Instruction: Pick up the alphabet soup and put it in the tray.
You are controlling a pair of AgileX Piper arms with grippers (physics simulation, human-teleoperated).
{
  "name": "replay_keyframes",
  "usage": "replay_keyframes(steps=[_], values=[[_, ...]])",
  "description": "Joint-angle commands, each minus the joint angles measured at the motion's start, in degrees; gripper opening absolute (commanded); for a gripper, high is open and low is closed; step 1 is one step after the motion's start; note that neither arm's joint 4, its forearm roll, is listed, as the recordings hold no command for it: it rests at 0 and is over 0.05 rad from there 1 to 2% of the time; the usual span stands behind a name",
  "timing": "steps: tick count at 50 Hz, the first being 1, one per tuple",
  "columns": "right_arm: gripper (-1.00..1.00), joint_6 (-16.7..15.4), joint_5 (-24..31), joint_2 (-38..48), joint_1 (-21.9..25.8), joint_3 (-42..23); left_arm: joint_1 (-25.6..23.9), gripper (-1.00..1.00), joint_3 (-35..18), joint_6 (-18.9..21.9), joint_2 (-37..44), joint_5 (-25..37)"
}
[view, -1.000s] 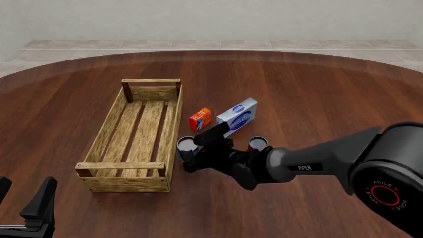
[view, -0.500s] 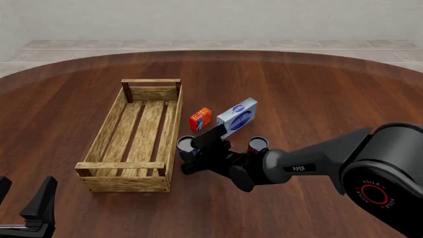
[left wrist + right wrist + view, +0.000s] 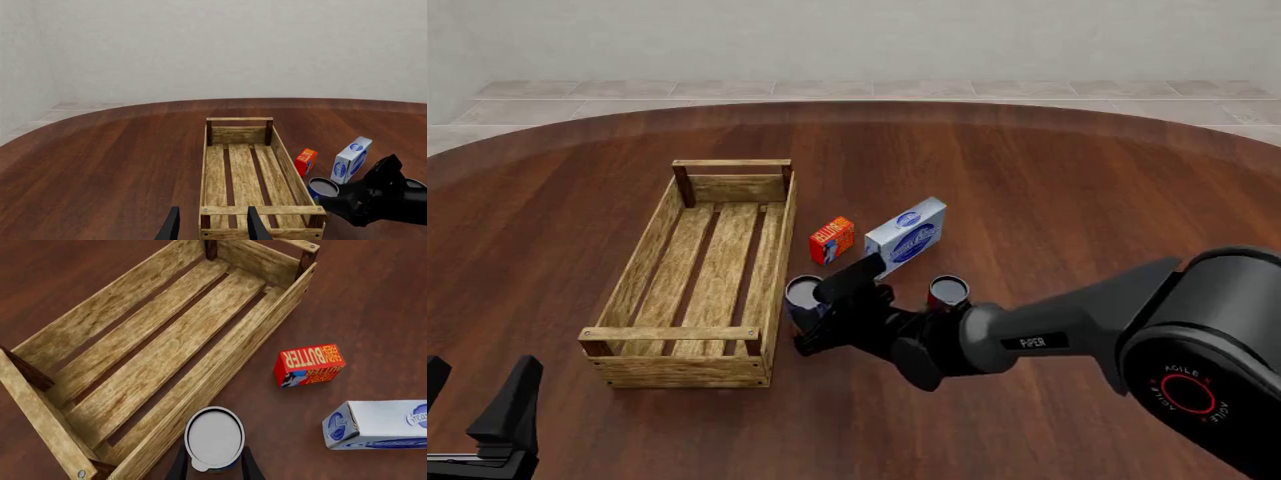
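Observation:
The alphabet soup (image 3: 805, 291) stands upright on the table, silver top up, right against the long outer wall of the tray (image 3: 777, 262). My right gripper (image 3: 810, 318) reaches down over it. In the right wrist view both dark fingers (image 3: 179, 465) hug the sides of the alphabet soup (image 3: 214, 437), so the right gripper (image 3: 213, 460) is shut on it. The tray (image 3: 247, 355) is a light-wood slatted crate with nothing inside. My left gripper (image 3: 478, 392) hangs open near the front left, well short of the tray (image 3: 262, 210), with nothing between its fingers (image 3: 172, 227).
A second can with a red label (image 3: 949, 291) stands just behind my right arm. Behind the cans lie a red butter box (image 3: 831, 240) and a white-and-blue box (image 3: 906, 235). The round wooden table's far edge (image 3: 854, 108) curves behind them.
My right arm has settled slightly lower and toward the tray around the soup can. The can, the tray and the left arm have not moved.

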Motion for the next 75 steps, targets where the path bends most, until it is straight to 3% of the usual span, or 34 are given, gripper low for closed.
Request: replay_keyframes(steps=[1, 31, 75], values=[[-1.00, 1.2, 0.0, -2.5, 0.2, 1.8, 0.0, 1.00, 0.0, 0.0, 0.0, 0.0], [-1.00, -0.8, 1.4, -11.5, 0.1, 5.1, 0.0, 1.00, 0.0, 0.0, 0.0, 0.0], [-1.00, -2.4, 12.2, -19.8, 3.1, -4.1, 0.0, 1.00, 0.0, 0.0, 0.0, 0.0]])
